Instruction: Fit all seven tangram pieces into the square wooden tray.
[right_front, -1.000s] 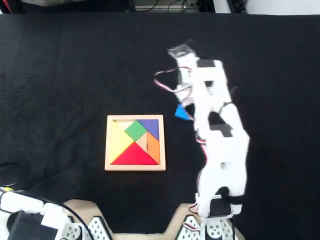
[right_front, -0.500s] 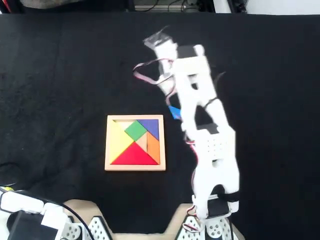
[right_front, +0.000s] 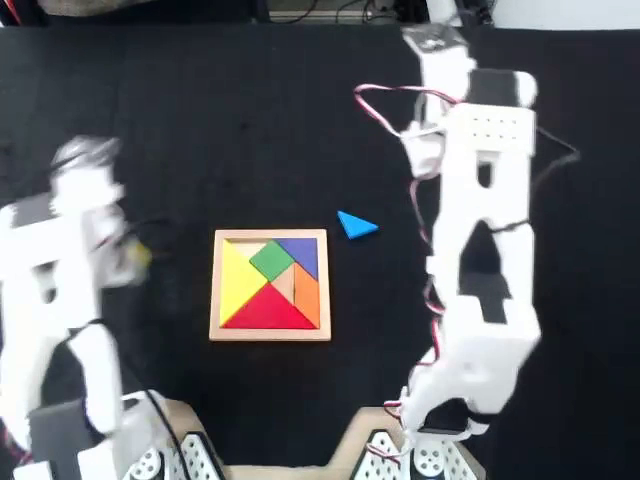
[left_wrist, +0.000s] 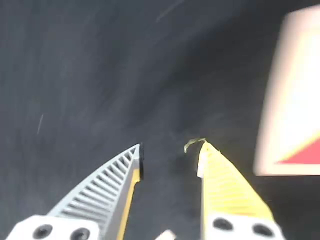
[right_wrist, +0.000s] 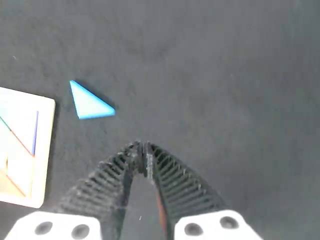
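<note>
Nearest us, the left arm (right_front: 50, 280) rises from the table's (right_front: 200, 120) 7 o'clock corner and stands at 9 o'clock of the tray (right_front: 270, 335), blurred in the high view. Its wrist view shows the left claw (left_wrist: 171, 147) part open and holding nothing, over bare black cloth, with the tray's edge off to one side.

The right arm (right_front: 480, 230) comes up from 5 o'clock and stretches past the tray's 3 o'clock side toward 12. The right claw (right_wrist: 145, 150) has its tips pressed together and is empty, above bare cloth.

The tray lies flat mid-table. In it we see a red triangle (right_front: 268, 310) at 6 o'clock, a yellow triangle (right_front: 238, 283) at 9, an orange piece (right_front: 307, 292) at 3, a pale piece (right_front: 285, 285) at the centre, a green square (right_front: 271, 260) toward 12 and a dark blue piece (right_front: 302, 252) in the 1 o'clock corner. A wedge of bare wood (right_front: 240, 243) shows at 11 o'clock.

Farther on, the blue triangle (right_front: 356, 225) lies flat on the table just off the tray's 1 o'clock corner, outside it and not touching. In the right wrist view it sits beyond the closed tips, apart from them.
</note>
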